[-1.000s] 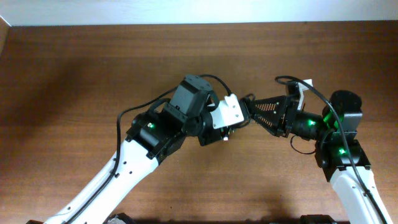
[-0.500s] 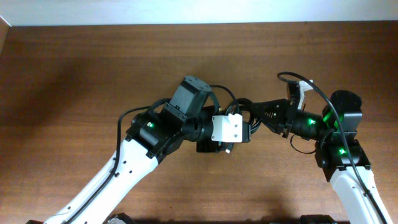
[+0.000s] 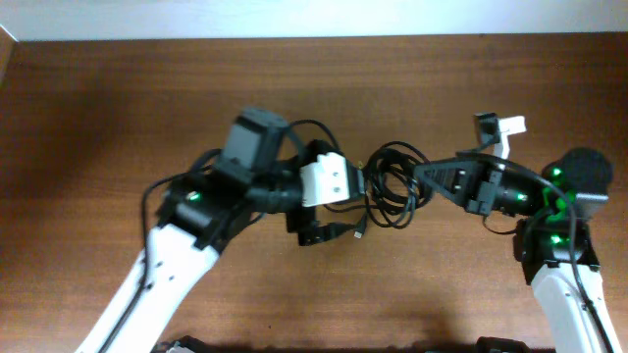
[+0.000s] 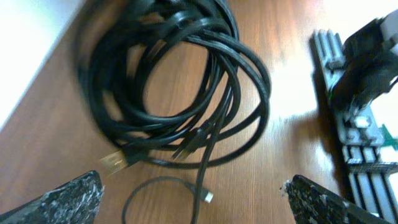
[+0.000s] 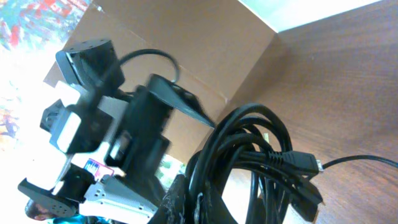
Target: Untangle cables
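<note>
The cables [image 3: 392,186] hang as a coiled black bundle above the wooden table between my two arms. In the left wrist view the cable bundle [image 4: 174,81] spreads in wide loops with a gold plug [image 4: 115,163] at its edge. A thinner cord with a small plug [image 4: 208,197] curls just below it. My left gripper [image 4: 193,205] is open, its fingers wide apart with the thin cord and its plug seen between them. My right gripper [image 3: 424,176] is shut on the bundle's right side. In the right wrist view the cable loops [image 5: 261,149] rise straight out of the right gripper [image 5: 199,205].
The table [image 3: 118,108] is brown wood, with a pale wall along its far edge. The left arm's white camera mount [image 3: 326,181] sits close to the bundle. The right arm's thick black wire [image 3: 461,147] arcs above its wrist.
My left gripper has opened, let go and risen a little. The right gripper has shut on the bundle and pulled to the right, so the loops now hang spread between the arms.
</note>
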`<state>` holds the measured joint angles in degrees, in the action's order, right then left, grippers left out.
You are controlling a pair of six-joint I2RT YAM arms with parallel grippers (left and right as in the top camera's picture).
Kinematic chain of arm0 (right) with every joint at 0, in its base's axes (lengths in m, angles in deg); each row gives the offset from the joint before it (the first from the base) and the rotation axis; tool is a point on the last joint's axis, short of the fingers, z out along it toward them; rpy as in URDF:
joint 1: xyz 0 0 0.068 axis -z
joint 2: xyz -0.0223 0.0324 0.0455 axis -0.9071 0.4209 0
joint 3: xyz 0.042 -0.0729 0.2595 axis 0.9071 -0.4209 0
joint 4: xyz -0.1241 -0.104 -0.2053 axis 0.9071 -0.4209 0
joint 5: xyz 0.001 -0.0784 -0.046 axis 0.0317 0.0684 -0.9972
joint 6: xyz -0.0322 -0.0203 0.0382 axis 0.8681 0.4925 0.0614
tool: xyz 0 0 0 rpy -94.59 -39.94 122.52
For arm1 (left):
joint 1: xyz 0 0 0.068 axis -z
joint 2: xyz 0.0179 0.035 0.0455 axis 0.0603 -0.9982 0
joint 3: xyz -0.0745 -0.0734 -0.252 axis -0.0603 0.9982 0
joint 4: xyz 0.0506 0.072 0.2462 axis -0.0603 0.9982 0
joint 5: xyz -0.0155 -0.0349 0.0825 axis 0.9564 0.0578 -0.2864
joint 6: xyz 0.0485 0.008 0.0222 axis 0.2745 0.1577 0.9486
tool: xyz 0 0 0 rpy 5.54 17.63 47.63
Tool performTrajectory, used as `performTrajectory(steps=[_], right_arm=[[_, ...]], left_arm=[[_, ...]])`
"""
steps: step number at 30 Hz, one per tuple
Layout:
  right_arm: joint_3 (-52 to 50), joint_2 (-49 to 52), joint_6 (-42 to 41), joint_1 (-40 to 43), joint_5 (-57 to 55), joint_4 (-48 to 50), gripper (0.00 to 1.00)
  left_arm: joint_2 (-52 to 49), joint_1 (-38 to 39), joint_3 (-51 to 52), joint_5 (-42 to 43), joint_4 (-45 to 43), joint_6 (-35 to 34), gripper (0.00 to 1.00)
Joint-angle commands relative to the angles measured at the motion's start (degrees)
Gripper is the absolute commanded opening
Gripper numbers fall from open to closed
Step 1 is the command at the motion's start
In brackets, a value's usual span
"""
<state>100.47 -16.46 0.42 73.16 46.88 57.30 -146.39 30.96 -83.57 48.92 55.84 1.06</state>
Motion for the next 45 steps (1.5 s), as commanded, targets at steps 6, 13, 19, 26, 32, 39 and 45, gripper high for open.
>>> performTrajectory(steps=[6,13,19,26,32,39,45], right_arm=[[0.83,-0.57,1.22,-2.54,6.58,4.24,0.04],[0.83,-0.57,1.27,-12.81,6.58,10.64,0.04],[0.83,-0.57,1.25,-16.09,6.58,11.5,0.04],[0.83,-0.55,1.27,-15.89,6.43,11.5,0.38],[0.83,-0.33,-2.4,-9.18,-10.38,-5.6,0.99],[0.83,-0.33,-7.26,-8.48,-20.04,-22.71,0.99],[0.83,-0.33,-33.53,-8.52,-20.06,-22.6,0.95]], left_arm=[[5.4,-4.63,-0.33,7.89,0.72,1.88,0.99],[-0.26,-4.63,-0.33,10.01,6.05,11.8,1.0],[-1.25,-4.63,-0.33,10.67,6.56,11.78,0.18],[-1.25,-4.66,-0.33,10.6,7.15,11.76,0.0],[-1.25,-4.66,-0.33,-4.11,5.27,-5.35,0.0],[-1.27,-4.31,-0.33,-16.63,-9.03,-36.98,0.0],[-2.03,2.47,-0.28,-17.0,-11.61,-29.57,0.0]])
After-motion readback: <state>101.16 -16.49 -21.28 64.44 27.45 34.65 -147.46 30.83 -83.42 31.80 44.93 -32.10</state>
